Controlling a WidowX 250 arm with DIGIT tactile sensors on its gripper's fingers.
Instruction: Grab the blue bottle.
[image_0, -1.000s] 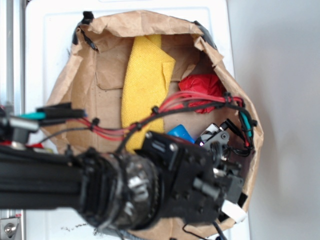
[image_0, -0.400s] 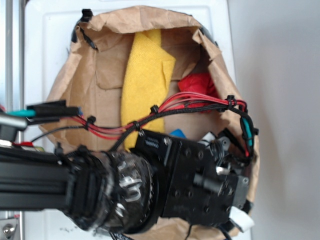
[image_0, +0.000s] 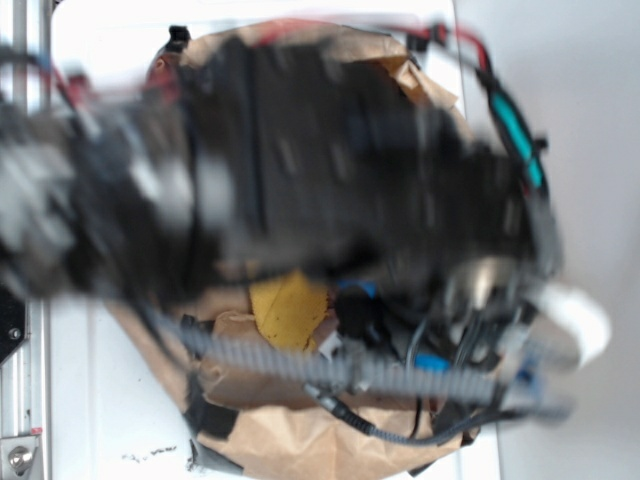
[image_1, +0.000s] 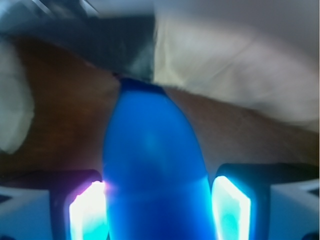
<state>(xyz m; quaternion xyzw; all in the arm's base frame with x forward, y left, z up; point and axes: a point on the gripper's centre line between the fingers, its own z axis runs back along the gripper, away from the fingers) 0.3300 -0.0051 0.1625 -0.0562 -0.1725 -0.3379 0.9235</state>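
Observation:
In the wrist view the blue bottle (image_1: 152, 165) fills the space between my fingers, its narrow neck pointing away toward the brown paper. My gripper (image_1: 157, 210) is shut on the bottle's wide body. The left pad (image_1: 87, 210) presses its side and the right pad (image_1: 231, 207) sits tight against the other side. Both pads glow bright cyan. In the exterior view my arm (image_0: 330, 170) is a dark motion blur over the upper part of the paper bag (image_0: 300, 440), and the bottle cannot be made out there.
The crumpled brown paper bag stands on a white surface (image_0: 90, 400). A yellow cloth strip (image_0: 290, 310) shows inside it, below the arm. Bag paper (image_1: 240, 130) and a dark strip (image_1: 115, 50) lie just beyond the bottle. Cables (image_0: 400, 380) trail across the bag's lower part.
My arm has swept from the lower part of the bag up across its top and is now blurred by motion. It now covers the red wad and most of the yellow cloth.

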